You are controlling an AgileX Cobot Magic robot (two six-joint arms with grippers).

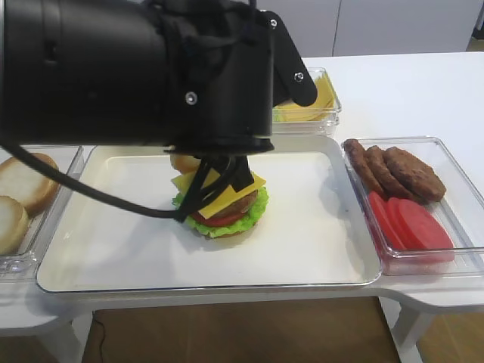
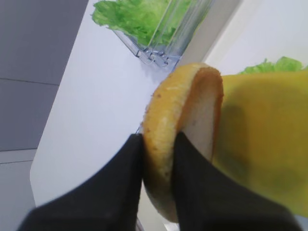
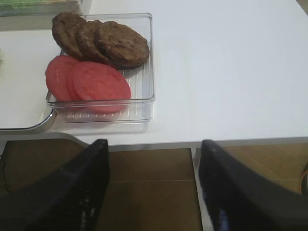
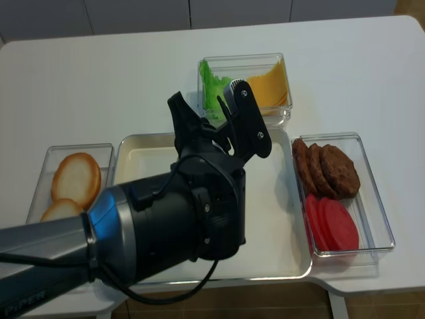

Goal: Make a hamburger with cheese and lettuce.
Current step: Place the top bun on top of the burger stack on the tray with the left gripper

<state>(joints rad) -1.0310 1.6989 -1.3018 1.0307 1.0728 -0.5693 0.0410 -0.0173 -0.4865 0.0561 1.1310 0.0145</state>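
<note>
Left gripper is clamped tight on the rim of a golden bun top, holding it on edge, tilted; in the left wrist view the bun sits centre frame, right against the cheese.

Hamburger sits centre-left on the white tray in the exterior high view, no dome on it. Stack from the top: yellow cheese square with overhanging corners, brown patty, red tomato, lettuce frilling out around the base. The left arm's black body fills the upper left of that frame and hides the stack's top left. A bit of bun shows just above the cheese, under the arm.

Right gripper is at the bottom of its wrist view, jaws spread wide, nothing between them, hanging off the table edge over the brown floor.

Right-side clear bin: three patties at the back, tomato slices in front. Left bin holds plain bun halves. Top-centre bin holds loose lettuce and cheese slices.
</note>
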